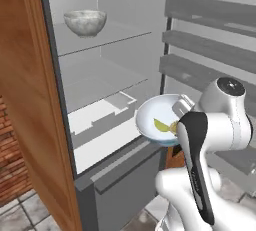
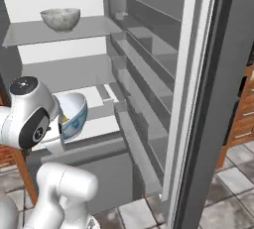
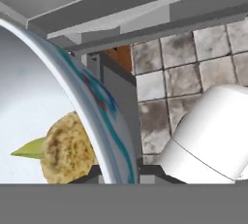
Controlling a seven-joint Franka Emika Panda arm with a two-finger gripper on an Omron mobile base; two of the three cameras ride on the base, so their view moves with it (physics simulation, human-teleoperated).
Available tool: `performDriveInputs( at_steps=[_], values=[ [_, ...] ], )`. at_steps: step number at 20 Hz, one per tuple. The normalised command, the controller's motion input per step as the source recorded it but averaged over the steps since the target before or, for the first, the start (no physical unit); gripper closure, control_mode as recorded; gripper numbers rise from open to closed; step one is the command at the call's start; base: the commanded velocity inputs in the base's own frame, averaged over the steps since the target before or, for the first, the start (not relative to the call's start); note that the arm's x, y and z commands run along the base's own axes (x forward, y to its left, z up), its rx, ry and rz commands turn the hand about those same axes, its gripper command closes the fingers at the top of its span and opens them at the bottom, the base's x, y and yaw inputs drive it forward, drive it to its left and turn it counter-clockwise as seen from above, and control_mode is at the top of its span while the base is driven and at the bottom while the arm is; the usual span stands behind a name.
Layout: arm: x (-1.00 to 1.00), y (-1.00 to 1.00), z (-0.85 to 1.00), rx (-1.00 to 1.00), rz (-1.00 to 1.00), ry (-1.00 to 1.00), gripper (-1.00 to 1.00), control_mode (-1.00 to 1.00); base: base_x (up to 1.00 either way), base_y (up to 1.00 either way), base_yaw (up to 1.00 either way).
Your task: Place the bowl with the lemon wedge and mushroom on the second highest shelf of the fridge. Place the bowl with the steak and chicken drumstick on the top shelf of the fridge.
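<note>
The pincer (image 3: 121,177) is clamped narrow on the rim of the white bowl (image 1: 159,120), which hangs in front of the open fridge (image 1: 107,75), level with its lower part and outside the shelves. In the hand view the rim with its blue-green band runs down to the fingers, and inside the bowl lie the mushroom (image 3: 68,148) and the pale green lemon wedge (image 3: 29,148) beside it. The bowl is tilted, its mouth turned partly sideways in the right base view.

A grey stone bowl (image 1: 85,22) already stands on the top shelf (image 1: 125,34); its contents cannot be made out from here. The second highest shelf (image 1: 107,80) below it looks bare.

The step in hand is, as I judge it, lifting the white bowl up and into that 2nd shelf. To do it well:

1. Level the bowl first, since the tilt could let the mushroom roll out.
2. Raise it clear of the shelf's front edge before pushing inward, staying under the top shelf.
3. Keep away from the door (image 2: 163,74) racks on the right.
4. Set the base flat and well back from the lip before letting go.
</note>
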Motion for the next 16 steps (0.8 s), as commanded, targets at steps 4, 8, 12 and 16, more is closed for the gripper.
performDriveInputs(
  at_steps=[4, 8, 12, 16],
  values=[
    [0.0, 0.0, 0.0, 0.0, 0.0, 0.0, 1.0, 1.0, 1.0, 0.0, 0.36],
    [0.0, 0.0, 0.0, 0.0, 0.0, 0.0, 1.0, 1.0, 0.69, 0.21, 0.31],
    [0.11, 0.04, 0.01, -0.04, 0.04, -0.04, 1.0, -1.0, 0.25, 0.09, 0.18],
    [0.43, 0.04, 0.17, -0.02, 0.02, -0.23, 1.0, -1.0, 0.0, 0.0, 0.0]
  ],
)
